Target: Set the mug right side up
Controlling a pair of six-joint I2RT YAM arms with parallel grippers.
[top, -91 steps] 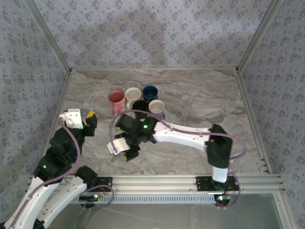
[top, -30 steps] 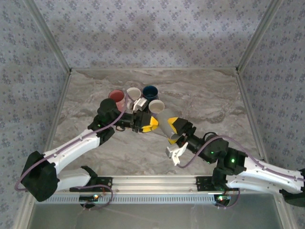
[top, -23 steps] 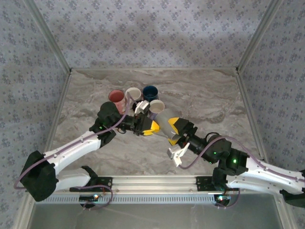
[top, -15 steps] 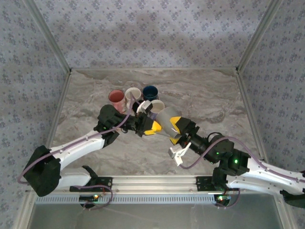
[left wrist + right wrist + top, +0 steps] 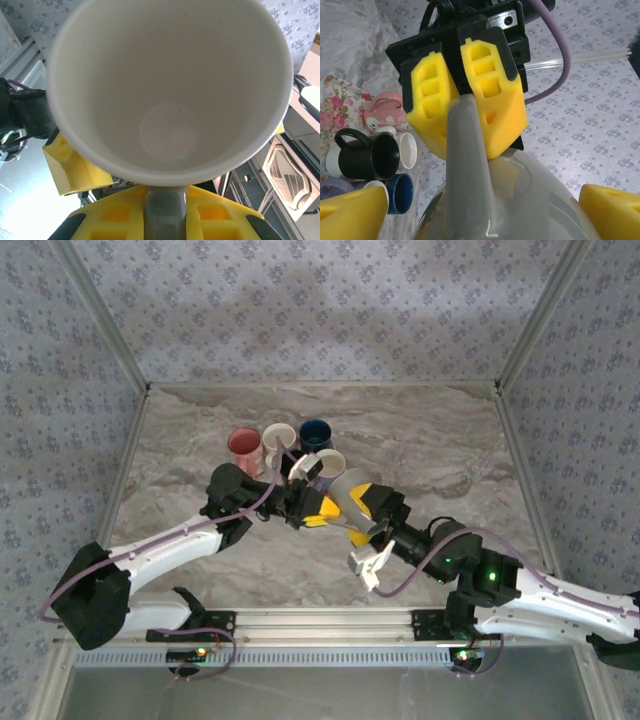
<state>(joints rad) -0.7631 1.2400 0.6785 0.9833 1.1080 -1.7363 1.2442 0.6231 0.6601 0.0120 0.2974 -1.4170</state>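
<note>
The grey mug [image 5: 349, 501] hangs between the two grippers over the table [image 5: 430, 440], just in front of a cluster of cups [image 5: 279, 437]. The left gripper [image 5: 318, 508] has its yellow fingers [image 5: 492, 100] pinched tight on the mug's handle [image 5: 467, 150]. In its wrist view the white inside of the mug [image 5: 170, 100] faces the camera, with the handle running down between the fingers. The right gripper [image 5: 362, 518] stands spread wide, one finger on each side of the mug's body, not clamping it. A black cup [image 5: 370, 157] sits among the others.
</note>
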